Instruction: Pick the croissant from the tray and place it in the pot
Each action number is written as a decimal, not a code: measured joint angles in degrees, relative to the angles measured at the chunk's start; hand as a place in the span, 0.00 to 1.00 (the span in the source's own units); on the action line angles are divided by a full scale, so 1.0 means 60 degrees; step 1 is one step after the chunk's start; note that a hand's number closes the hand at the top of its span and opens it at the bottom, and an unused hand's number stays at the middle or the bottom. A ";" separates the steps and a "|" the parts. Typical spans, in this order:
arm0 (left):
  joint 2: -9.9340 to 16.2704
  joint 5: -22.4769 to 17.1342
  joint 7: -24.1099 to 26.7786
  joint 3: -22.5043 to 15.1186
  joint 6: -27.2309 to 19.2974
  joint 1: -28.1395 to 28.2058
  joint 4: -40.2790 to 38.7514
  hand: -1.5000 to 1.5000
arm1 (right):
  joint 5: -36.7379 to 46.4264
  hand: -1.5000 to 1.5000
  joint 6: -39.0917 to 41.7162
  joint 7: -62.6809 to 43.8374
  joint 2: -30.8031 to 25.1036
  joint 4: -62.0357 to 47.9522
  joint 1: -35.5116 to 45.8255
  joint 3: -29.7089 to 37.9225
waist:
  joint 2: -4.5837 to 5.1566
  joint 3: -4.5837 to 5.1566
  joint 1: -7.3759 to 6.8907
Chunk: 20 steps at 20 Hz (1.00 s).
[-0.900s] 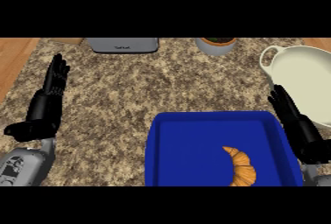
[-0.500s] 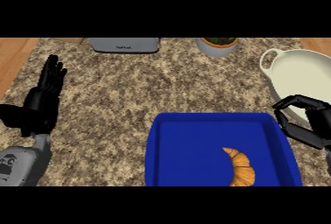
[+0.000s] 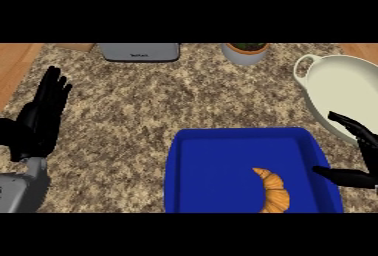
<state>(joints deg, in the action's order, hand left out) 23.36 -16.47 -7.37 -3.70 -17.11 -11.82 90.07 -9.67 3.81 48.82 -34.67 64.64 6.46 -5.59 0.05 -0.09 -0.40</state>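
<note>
Golden curved croissant (image 3: 274, 191) lies untouched in blue rectangular tray (image 3: 221, 165), right hand (image 3: 354, 155) spread open beside it, apparently poised to grasp; cream pot (image 3: 347, 90) waits nearby.

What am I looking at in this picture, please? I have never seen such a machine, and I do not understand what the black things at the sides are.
You see a kitchen counter from above, as from the head of a humanoid robot looking steeply down. The black things are its two hands on grey forearms. The left hand rests open at the left edge, fingers up. The right hand is at the right edge, beside the blue tray, with thumb and fingers spread; it holds nothing. On the tray lies a croissant. Behind the right hand stands a pale pot, where the croissant should go. At the far edge are a grey appliance and a small potted plant.
</note>
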 measured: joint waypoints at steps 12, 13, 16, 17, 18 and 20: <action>-0.0023 0.0148 -0.0437 0.0145 0.0008 0.0087 0.0318 0.50 | 0.2078 0.00 0.1256 -0.3212 -0.2273 0.3299 -0.0515 -0.1568 | -0.0054 0.0042 0.0126; -0.0036 0.0150 -0.0440 0.0142 0.0014 0.0169 0.0390 0.50 | 0.2337 0.00 0.1256 -0.3639 -0.2358 0.3640 -0.0557 -0.1771 | -0.0060 0.0043 0.0118; -0.0084 0.0140 -0.0446 0.0166 0.0059 0.0158 0.0387 0.50 | 0.3025 0.00 0.1509 -0.5030 -0.2526 0.4516 -0.0418 -0.2399 | -0.0050 0.0042 0.0087; -0.0094 0.0157 -0.0491 0.0169 0.0048 0.0182 0.0423 0.50 | 0.3169 0.00 0.1618 -0.5534 -0.2539 0.4898 -0.0414 -0.2569 | -0.0051 0.0041 0.0089; -0.0128 0.0196 -0.0509 0.0162 0.0038 0.0092 0.0371 0.50 | 0.3304 0.00 0.1783 -0.5997 -0.2522 0.5145 -0.0314 -0.2731 | -0.0043 0.0039 0.0087; -0.0240 0.0273 -0.0316 0.0172 0.0075 0.0151 0.0260 0.50 | 0.3560 0.00 0.1991 -0.6811 -0.2437 0.5695 -0.0412 -0.3016 | -0.0036 0.0035 0.0099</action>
<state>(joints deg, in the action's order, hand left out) 21.92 -14.83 -9.27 -2.67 -16.66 -10.91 91.64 11.69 15.76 7.95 -49.30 98.81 3.99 -23.69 -0.17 0.12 0.20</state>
